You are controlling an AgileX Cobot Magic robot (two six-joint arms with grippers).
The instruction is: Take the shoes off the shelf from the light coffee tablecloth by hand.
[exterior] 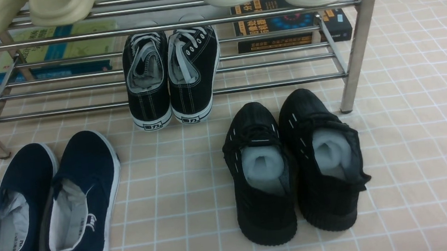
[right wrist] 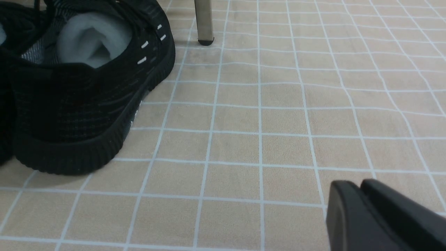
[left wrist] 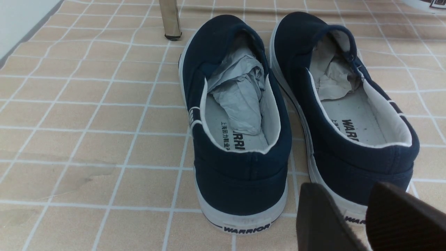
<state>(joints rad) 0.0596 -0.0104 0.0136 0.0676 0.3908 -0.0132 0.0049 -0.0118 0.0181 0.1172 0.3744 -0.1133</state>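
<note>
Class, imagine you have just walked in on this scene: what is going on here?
A two-armed robot is at work by a chrome shoe rack, and neither end effector is holding anything. The left end effector stands open near the navy slip-ons. The all-black lace-up sneakers sit side by side on the tan gridded tablecloth, in front of the rack. The black canvas sneakers rest on its lower tier.
</note>
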